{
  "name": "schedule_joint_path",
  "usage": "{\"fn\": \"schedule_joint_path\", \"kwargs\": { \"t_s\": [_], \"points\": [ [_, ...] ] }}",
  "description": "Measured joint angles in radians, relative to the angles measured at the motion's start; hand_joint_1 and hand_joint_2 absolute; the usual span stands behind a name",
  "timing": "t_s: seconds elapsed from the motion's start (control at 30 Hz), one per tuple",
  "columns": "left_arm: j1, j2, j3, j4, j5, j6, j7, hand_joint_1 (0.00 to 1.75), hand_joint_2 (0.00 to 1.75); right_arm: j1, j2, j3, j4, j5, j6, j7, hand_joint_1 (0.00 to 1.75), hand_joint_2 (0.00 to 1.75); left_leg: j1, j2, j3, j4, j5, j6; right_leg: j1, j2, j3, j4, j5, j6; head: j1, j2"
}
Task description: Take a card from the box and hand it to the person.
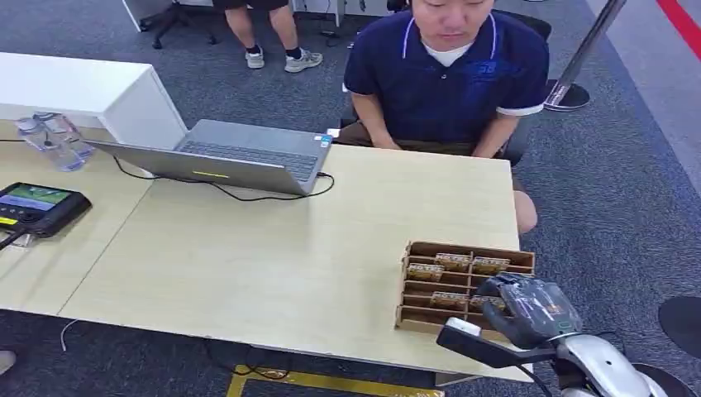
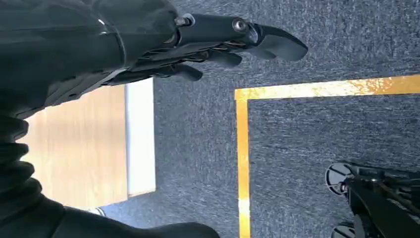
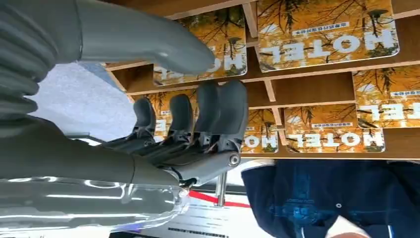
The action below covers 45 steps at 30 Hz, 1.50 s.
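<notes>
Toward the lower right of the head view, a brown slotted box [image 1: 467, 285] sits on the pale wooden table [image 1: 289, 256] near its front right corner, its compartments holding orange-and-yellow cards [image 1: 453, 261] printed with the word HOTEL. The right wrist view shows those cards [image 3: 327, 32] close up, lying in separate wooden slots of the box [image 3: 307, 89]. The right hand [image 1: 529, 310] hovers over the box's near right end, the silver forearm rising from the bottom right corner of the head frame. In the wrist view this hand [image 3: 198, 124] has its dark fingers [image 3: 225, 111] extended side by side and curved slightly, their tips over a card slot, with the thick grey thumb [image 3: 148, 42] stretched out apart from them across another card; nothing is held between them, so the hand is spread. Whether the fingertips touch a card cannot be told.

The left hand [image 2: 208, 44] hangs beside the table edge above grey carpet and a yellow floor line [image 2: 242, 158], fingers straight, loosely apart and holding nothing.

Across the table, at the top centre of the head view, a person in a navy polo shirt [image 1: 446, 70] sits facing the robot. A grey laptop [image 1: 227, 157] lies open in the upper left part of the table, a dark handheld screen [image 1: 37, 207] at the left edge.
</notes>
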<state>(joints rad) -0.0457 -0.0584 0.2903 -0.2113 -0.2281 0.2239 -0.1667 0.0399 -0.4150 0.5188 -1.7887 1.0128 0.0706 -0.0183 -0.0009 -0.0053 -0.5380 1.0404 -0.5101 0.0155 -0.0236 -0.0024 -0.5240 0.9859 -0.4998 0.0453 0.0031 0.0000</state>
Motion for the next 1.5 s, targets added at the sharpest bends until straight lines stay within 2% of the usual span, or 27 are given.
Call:
{"fn": "schedule_joint_path", "kwargs": {
  "t_s": [0.7,0.77,0.83,0.9,0.97,1.03,1.13,1.17,1.3,1.37,1.5],
  "points": [
    [0.0,0.0,0.0,0.0,-0.006,-0.01,-0.004,0.0,1.75,-0.005,0.0,0.004,0.006,-0.007,0.007,0.005,1.08,1.75,0.0,0.0,0.0,0.0,0.0,0.0,0.0,0.0,0.0,0.0,0.0,0.0,0.0,0.0],
    [0.0,0.0,0.0,0.0,-0.006,-0.01,-0.004,0.0,1.75,-0.005,0.0,0.004,0.006,-0.007,0.008,0.006,1.03,1.75,0.0,0.0,0.0,0.0,0.0,0.0,0.0,0.0,0.0,0.0,0.0,0.0,0.0,0.0],
    [0.001,0.0,0.0,0.0,-0.006,-0.01,-0.004,0.0,1.75,-0.004,0.0,0.004,0.006,-0.007,0.008,0.008,0.91,1.75,0.0,0.0,0.0,0.0,0.0,0.0,0.0,0.0,0.0,0.0,0.0,0.0,0.0,0.0],
    [0.001,0.0,0.0,0.0,-0.007,-0.01,-0.004,0.0,1.75,0.001,0.0,0.004,0.006,-0.007,0.008,0.009,0.94,1.75,0.0,0.0,0.0,0.0,0.0,0.0,0.0,0.0,0.0,0.0,0.0,0.0,0.0,0.0],
    [0.001,0.0,0.0,0.0,-0.008,-0.01,-0.003,0.0,1.75,0.003,0.0,0.004,0.006,-0.007,0.008,0.009,0.8,1.75,0.0,0.0,0.0,0.0,0.0,0.0,0.0,0.0,0.0,0.0,0.0,0.0,0.0,0.0],
    [0.001,0.0,0.001,0.0,-0.008,-0.01,-0.003,0.0,1.75,0.004,0.0,0.004,0.006,-0.007,0.008,0.009,0.75,1.75,0.0,0.0,0.0,0.0,0.0,0.0,0.0,0.0,0.0,0.0,0.0,0.0,0.0,0.0],
    [0.001,0.0,0.002,0.0,-0.008,-0.01,-0.003,0.0,1.75,0.006,0.0,0.004,0.006,-0.007,0.008,0.009,0.91,1.75,0.0,0.0,0.0,0.0,0.0,0.0,0.0,0.0,0.0,0.0,0.0,0.0,0.0,0.0],
    [0.001,0.0,0.004,0.0,-0.008,-0.01,-0.003,0.0,1.75,0.006,0.0,0.003,0.006,-0.007,0.008,0.009,0.87,1.75,0.0,0.0,0.0,0.0,0.0,0.0,0.0,0.0,0.0,0.0,0.0,0.0,0.0,0.0],
    [0.001,0.0,0.007,0.0,-0.011,-0.01,-0.004,0.0,1.75,0.006,-0.003,0.002,0.006,-0.009,0.008,0.009,0.99,1.75,0.0,0.0,0.0,0.0,0.0,0.0,0.0,0.0,0.0,0.0,0.0,0.0,0.0,0.0],
    [0.001,0.0,0.007,0.0,-0.011,-0.01,-0.005,0.0,1.75,0.006,-0.003,0.002,0.006,-0.011,0.008,0.009,1.17,1.75,0.0,0.0,0.0,0.0,0.0,0.0,0.0,0.0,0.0,0.0,0.0,0.0,0.0,0.0],
    [0.001,0.0,0.007,0.0,-0.011,-0.01,-0.006,0.0,1.75,0.005,-0.008,0.001,0.006,-0.013,0.009,0.007,1.22,1.75,0.0,0.0,0.0,0.0,0.0,0.0,0.0,0.0,0.0,0.0,0.0,0.0,0.0,0.0]
  ]
}}
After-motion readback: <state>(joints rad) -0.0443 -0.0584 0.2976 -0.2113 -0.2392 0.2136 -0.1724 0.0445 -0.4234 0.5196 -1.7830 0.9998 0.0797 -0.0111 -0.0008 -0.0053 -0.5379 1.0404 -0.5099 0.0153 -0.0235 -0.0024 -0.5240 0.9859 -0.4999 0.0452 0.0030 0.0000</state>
